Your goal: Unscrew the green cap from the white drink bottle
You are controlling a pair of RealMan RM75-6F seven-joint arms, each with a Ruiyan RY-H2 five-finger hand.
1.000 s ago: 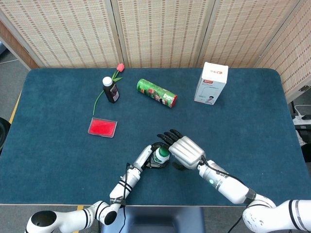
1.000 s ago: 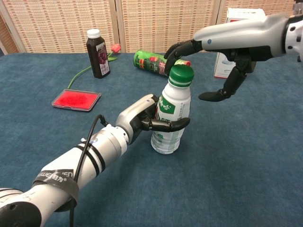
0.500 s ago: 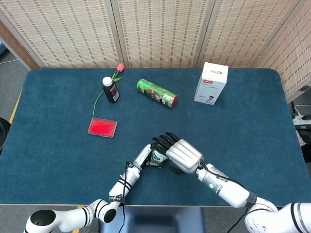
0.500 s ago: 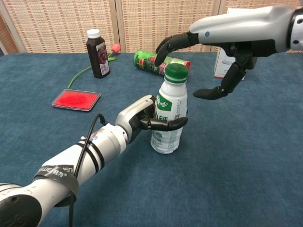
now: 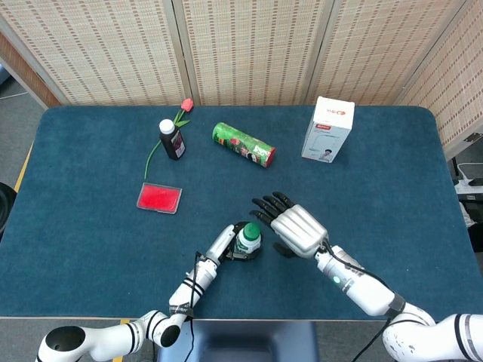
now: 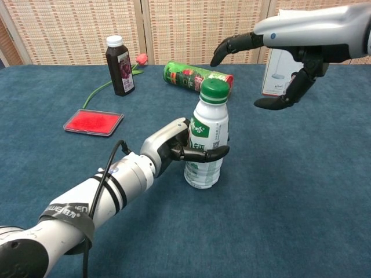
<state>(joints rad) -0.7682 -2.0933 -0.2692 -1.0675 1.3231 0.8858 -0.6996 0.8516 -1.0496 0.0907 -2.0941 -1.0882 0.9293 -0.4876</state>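
Note:
The white drink bottle (image 6: 207, 145) stands upright near the table's front edge, its green cap (image 6: 213, 91) on top. From above, the cap (image 5: 251, 229) shows as a small green disc. My left hand (image 6: 174, 149) grips the bottle around its middle, thumb across the front below the green label. My right hand (image 6: 284, 43) hovers above and to the right of the cap, fingers spread, touching nothing. In the head view my right hand (image 5: 296, 230) lies just right of the bottle, and my left hand (image 5: 229, 247) sits at the bottle's left.
A green can (image 5: 243, 144) lies on its side behind the bottle. A dark bottle with a white cap (image 5: 171, 139) and a red flower (image 5: 184, 106) are at the back left, a red tray (image 5: 159, 197) in front of them. A white box (image 5: 328, 129) stands at the back right.
My right hand has drawn away from the cap, moving right and slightly back. My left hand keeps its grip and the bottle stays in place.

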